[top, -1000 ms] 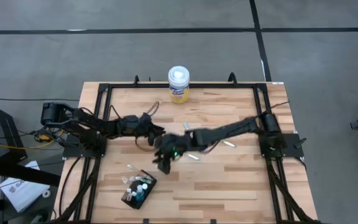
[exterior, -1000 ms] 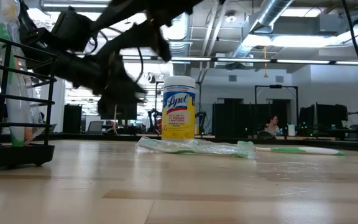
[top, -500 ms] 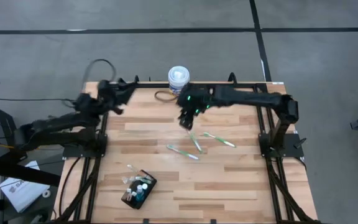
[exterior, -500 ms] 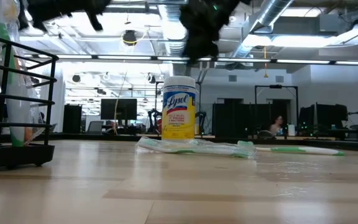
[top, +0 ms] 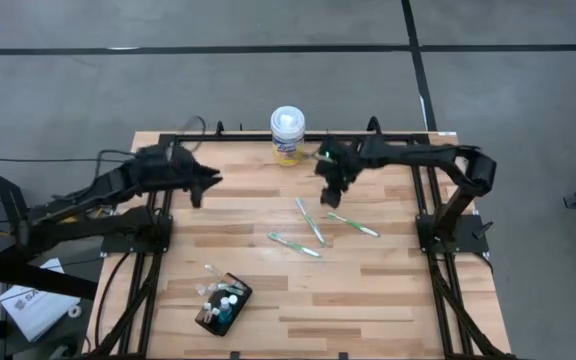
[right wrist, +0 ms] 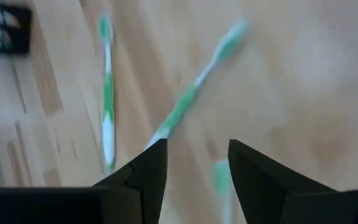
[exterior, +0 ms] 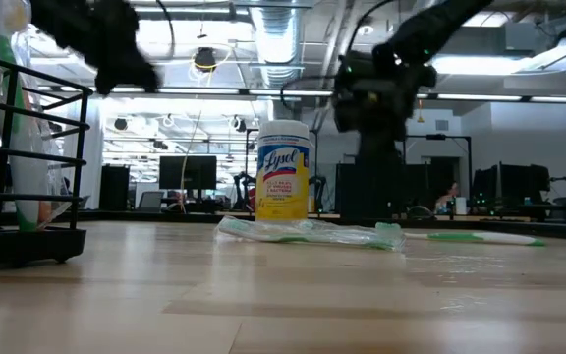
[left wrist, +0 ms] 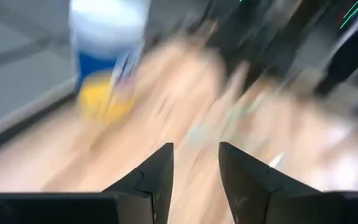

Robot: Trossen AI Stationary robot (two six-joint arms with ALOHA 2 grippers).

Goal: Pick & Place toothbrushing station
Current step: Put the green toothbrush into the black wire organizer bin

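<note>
Three toothbrushes [top: 311,221] lie on the counter [top: 368,290], just below the right fingers [right wrist: 194,163], which are parted and empty. The left fingers [left wrist: 194,171], also apart with nothing between them, hang well away from the station [top: 222,305], which sits at the counter's near-left edge.

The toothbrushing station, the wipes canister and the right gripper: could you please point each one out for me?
toothbrushing station [top: 223,304]: high view, on its black top.
wipes canister [top: 287,124]: high view, on its white lid.
right gripper [top: 333,195]: high view, between its fingertips, above the table.
</note>
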